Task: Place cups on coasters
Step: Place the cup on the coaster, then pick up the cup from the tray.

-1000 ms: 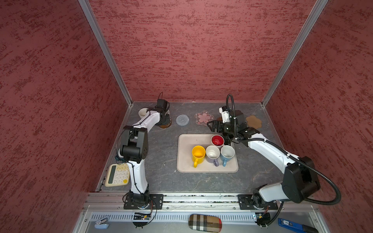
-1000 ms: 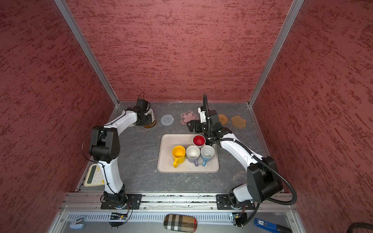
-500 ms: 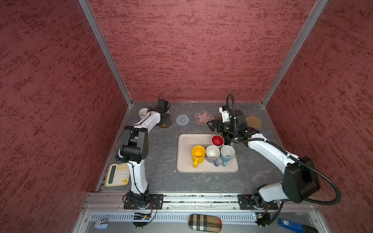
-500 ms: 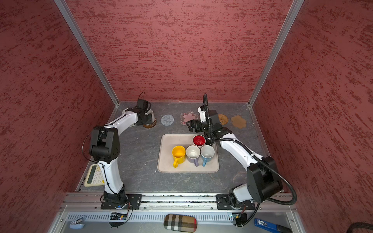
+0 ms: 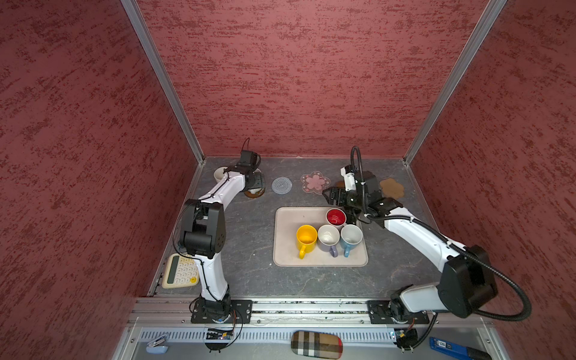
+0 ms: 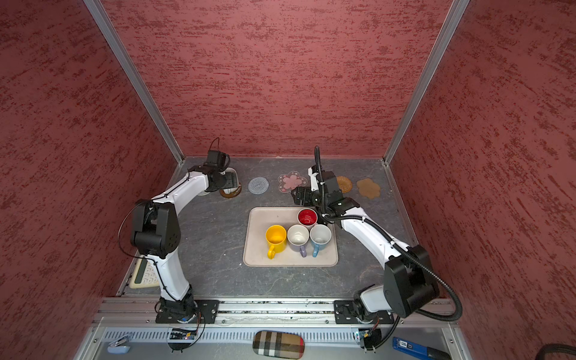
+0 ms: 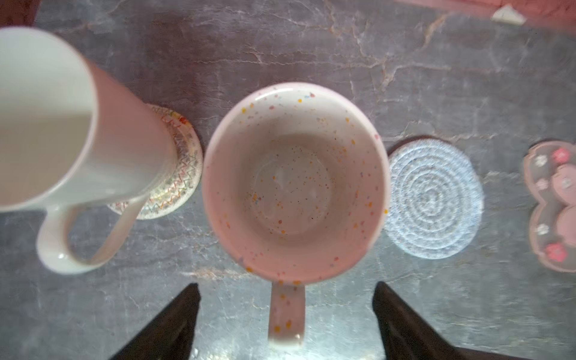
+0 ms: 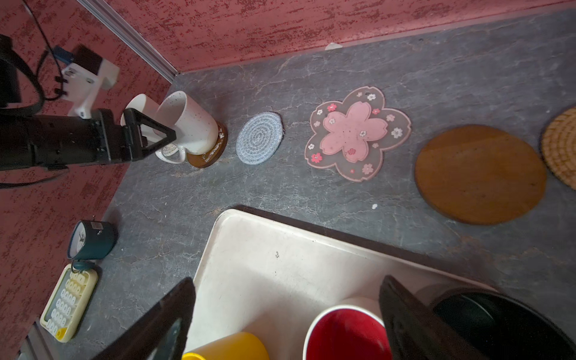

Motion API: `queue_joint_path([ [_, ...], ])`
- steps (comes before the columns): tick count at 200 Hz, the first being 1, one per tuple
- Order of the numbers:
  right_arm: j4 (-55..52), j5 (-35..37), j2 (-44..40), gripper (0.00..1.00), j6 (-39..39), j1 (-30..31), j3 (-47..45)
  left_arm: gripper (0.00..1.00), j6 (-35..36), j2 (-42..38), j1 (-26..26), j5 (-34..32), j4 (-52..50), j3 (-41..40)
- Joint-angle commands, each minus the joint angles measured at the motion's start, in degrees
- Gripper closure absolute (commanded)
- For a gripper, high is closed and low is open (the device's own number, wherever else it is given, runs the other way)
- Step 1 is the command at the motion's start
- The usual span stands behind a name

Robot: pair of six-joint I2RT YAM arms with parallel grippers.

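Now that my left tool point(image 7: 285, 285) has sprung wide off the speckled cup point(image 7: 293, 187) on the brown coaster point(image 8: 202, 160), my right tool point(image 8: 287, 279) gapes too.

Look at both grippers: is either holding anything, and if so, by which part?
Nothing is held. The left gripper stands open astride the handle of the speckled white mug; the right gripper hangs open over the tray.

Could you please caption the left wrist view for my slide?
Open left gripper straddling the handle of a speckled mug, with a white mug on a woven coaster and a bare grey coaster alongside.
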Motion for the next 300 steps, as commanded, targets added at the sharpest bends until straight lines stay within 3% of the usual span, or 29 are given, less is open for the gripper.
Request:
queue_joint_path([
  [1,-4.8,2.7,-3.4,0.13,-0.3,0.7,2.1,0.01,0.1,-3.6,-0.6,-0.4,-2.8,1.6],
  [62,-18.9,11.6,-8.9,0.18,7.2,5.4,5.2,0.01,-0.4,-11.2,-5.4,0.3,-8.6,2.9],
  [92,-23.7,16.4,-10.0,0.23,11.9,12.4,6.1,0.0,-3.5,-13.1,-8.2,1.8,-13.1,2.5],
  [117,-25.1,18.3,-9.0,0.28,17.2,19.9,5.6,0.0,-4.7,-17.8,-10.7,4.3,-11.6,-3.2],
  [191,-20.6,22.7,-4.5,0.23,33.8,37.5,-1.0,0.0,-6.4,-28.3,-13.7,3.8,-9.2,-13.9],
  [237,-15.3,19.7,-1.4,0.19,39.4,41.1,-4.5,0.0,-7.1,-31.5,-13.7,2.4,-9.5,-14.5],
  [300,-17.1,23.4,2.8,0.22,40.7,41.2,-1.6,0.0,-6.7,-36.7,-13.4,3.5,-11.3,-13.6],
])
